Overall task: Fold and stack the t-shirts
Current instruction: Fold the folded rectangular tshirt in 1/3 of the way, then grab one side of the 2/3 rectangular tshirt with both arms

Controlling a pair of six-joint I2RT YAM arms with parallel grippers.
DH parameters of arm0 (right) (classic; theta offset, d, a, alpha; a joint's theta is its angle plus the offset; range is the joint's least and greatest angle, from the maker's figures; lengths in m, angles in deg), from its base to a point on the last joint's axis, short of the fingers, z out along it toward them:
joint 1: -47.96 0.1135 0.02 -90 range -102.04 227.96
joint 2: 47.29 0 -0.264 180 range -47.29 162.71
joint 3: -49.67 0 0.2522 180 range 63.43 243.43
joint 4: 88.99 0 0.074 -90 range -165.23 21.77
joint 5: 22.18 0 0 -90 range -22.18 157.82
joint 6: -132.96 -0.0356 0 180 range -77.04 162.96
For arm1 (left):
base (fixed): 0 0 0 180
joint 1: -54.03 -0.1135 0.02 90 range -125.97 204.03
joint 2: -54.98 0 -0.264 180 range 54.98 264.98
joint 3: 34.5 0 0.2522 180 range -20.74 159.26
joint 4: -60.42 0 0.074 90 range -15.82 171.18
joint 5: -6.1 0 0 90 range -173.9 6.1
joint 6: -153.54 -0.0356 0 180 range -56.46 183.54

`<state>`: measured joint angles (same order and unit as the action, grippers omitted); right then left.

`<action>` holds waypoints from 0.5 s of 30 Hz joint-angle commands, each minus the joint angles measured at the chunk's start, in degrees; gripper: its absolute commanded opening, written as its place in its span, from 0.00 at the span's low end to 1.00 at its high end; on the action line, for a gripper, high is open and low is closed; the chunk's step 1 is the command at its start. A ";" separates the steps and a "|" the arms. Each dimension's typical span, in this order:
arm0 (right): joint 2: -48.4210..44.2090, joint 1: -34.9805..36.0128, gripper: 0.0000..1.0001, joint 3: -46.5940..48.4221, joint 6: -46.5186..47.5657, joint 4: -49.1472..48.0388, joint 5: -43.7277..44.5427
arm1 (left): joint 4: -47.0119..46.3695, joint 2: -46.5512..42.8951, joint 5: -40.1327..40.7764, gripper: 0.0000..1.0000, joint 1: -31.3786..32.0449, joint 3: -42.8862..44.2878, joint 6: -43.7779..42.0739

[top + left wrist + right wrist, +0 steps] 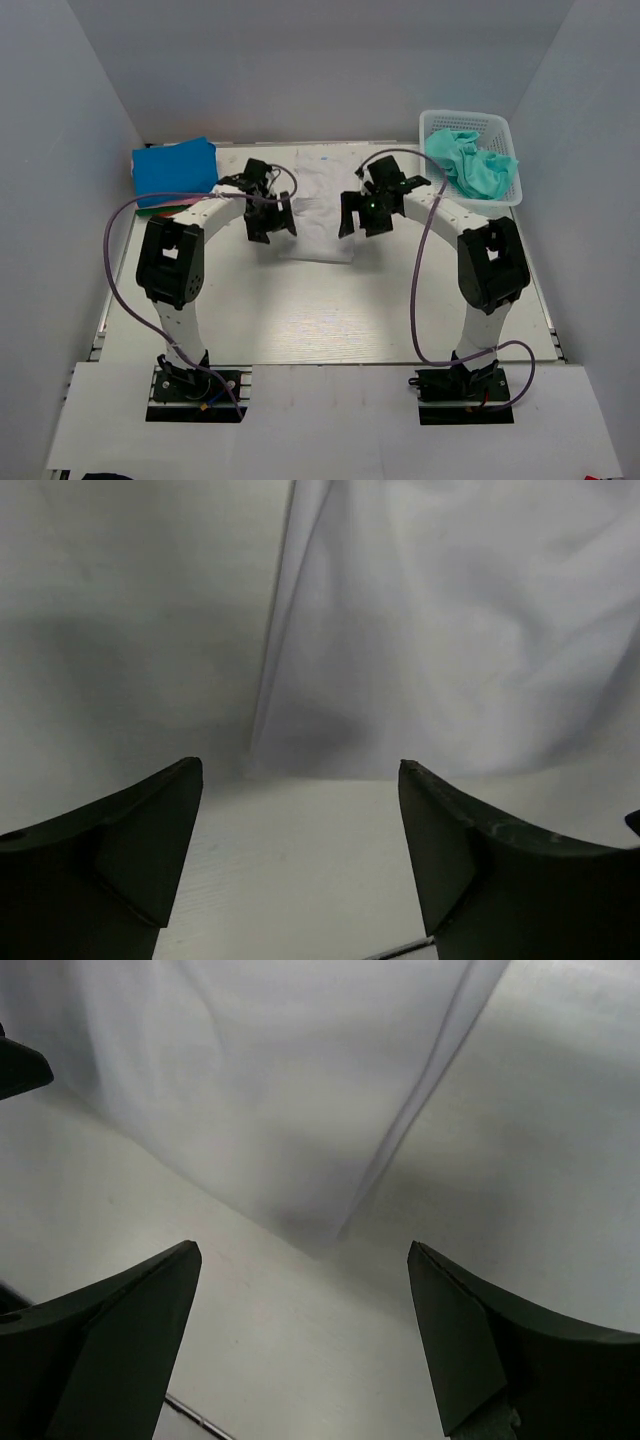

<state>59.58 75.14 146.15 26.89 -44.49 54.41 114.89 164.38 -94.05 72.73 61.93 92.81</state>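
A white t-shirt (318,210) lies flat on the table between my two grippers, partly folded into a narrow strip. My left gripper (270,222) is open and empty, over the shirt's near left corner; the cloth (450,630) shows just beyond its fingertips. My right gripper (362,215) is open and empty, over the near right corner; the cloth (270,1080) shows beyond its fingertips. A folded bright blue t-shirt (175,168) tops a stack at the back left, with green and pink edges under it. A crumpled teal t-shirt (472,165) lies in the basket.
A white plastic lattice basket (505,128) stands at the back right. Grey walls close in the table on three sides. Purple cables loop from both arms. The table (320,310) in front of the white shirt is pale and bare.
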 commanded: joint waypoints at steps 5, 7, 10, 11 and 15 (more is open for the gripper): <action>1.76 0.16 0.90 -5.19 -0.53 -1.47 -8.56 | -5.62 -0.60 -6.10 0.73 0.37 -5.94 -2.91; 3.42 -0.11 0.86 -5.63 -0.62 -1.47 -8.30 | -6.34 0.63 -8.03 0.68 0.37 -7.35 -2.91; 4.75 -0.02 0.75 -5.64 -0.71 -2.09 -8.74 | -6.34 1.34 -8.04 0.60 0.37 -8.58 -2.91; 5.62 -0.11 0.70 -5.29 -0.80 -2.35 -9.61 | -6.87 1.34 -7.52 0.58 0.37 -9.63 -2.91; 7.12 -0.02 0.63 -6.07 -1.94 -4.28 -10.32 | -8.01 1.34 -6.82 0.50 0.37 -11.22 -2.91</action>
<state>66.07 75.14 141.06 26.01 -45.93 46.43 108.75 166.17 -100.94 73.14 52.67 90.56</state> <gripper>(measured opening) 0.669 0.518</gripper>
